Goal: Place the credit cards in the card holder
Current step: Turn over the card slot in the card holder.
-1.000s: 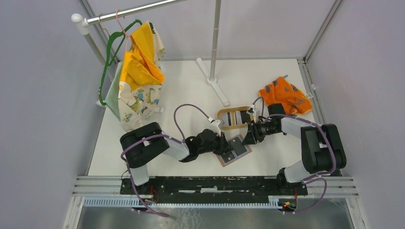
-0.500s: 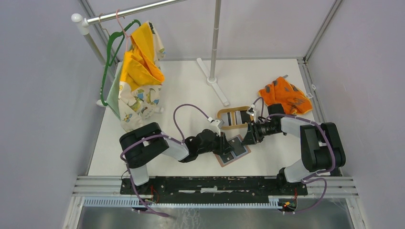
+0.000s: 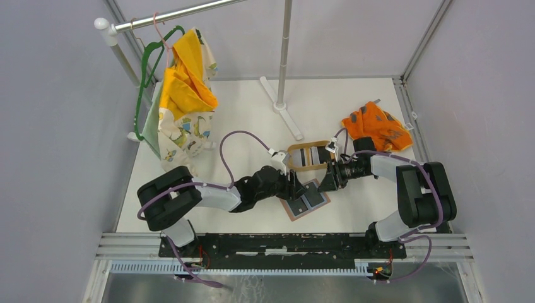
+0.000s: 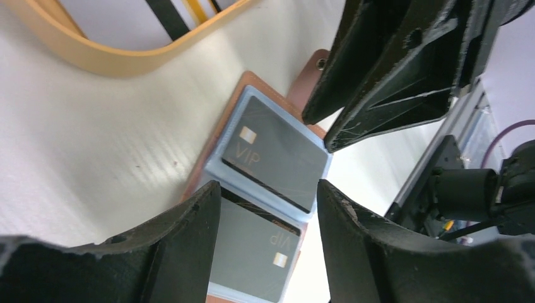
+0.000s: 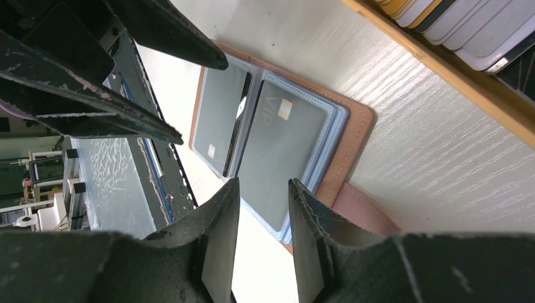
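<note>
The card holder lies open on the table, reddish-brown outside and blue-grey inside. Two grey VIP credit cards sit in its facing pockets. They also show in the right wrist view. My left gripper is open and empty, low over the holder's left edge. My right gripper is open a little and empty, over the holder's far right corner. More credit cards stand in the oval wooden tray just behind.
An orange patterned cloth lies at the back right. A clothes rail with a green hanger and yellow garment stands at the back left. A pole's white foot rests behind the tray. The metal rail runs along the near edge.
My left arm's elbow has swung left and its gripper has drawn slightly back toward the tray side of the holder. My right gripper has barely moved.
</note>
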`<state>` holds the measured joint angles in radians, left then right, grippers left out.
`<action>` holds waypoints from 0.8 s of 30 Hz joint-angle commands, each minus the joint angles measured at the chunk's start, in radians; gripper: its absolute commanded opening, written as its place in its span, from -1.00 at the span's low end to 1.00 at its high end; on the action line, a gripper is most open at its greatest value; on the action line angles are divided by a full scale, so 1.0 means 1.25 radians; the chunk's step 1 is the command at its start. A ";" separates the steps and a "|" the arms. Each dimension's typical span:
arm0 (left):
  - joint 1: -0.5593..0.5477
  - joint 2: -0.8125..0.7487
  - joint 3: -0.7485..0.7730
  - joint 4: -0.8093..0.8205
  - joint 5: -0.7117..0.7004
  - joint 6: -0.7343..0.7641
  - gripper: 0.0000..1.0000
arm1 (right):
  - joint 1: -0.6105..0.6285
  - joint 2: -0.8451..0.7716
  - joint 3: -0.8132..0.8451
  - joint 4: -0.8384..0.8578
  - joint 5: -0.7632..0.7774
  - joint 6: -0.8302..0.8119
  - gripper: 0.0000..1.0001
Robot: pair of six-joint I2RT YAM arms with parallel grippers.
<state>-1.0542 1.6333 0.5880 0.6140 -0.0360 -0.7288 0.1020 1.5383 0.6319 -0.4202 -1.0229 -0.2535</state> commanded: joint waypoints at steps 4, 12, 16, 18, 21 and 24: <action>0.014 -0.024 0.026 -0.026 0.010 0.053 0.21 | -0.003 0.016 -0.001 0.040 0.002 0.031 -0.18; 0.013 0.016 0.014 0.059 0.091 -0.011 -0.31 | -0.003 0.034 -0.006 0.047 0.022 0.040 -0.16; 0.013 0.062 0.029 0.084 0.119 -0.030 -0.38 | -0.003 0.039 -0.008 0.047 0.028 0.042 -0.15; 0.013 0.082 0.034 0.093 0.128 -0.038 -0.41 | -0.003 0.043 -0.008 0.047 0.030 0.043 -0.15; 0.013 0.105 0.040 0.094 0.132 -0.047 -0.45 | -0.003 0.048 -0.008 0.047 0.027 0.046 -0.14; 0.014 0.121 0.045 0.083 0.128 -0.050 -0.48 | -0.003 0.054 -0.007 0.045 0.005 0.047 -0.15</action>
<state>-1.0382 1.7649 0.6056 0.6666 0.1085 -0.7464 0.1020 1.5879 0.6243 -0.3809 -1.0035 -0.1982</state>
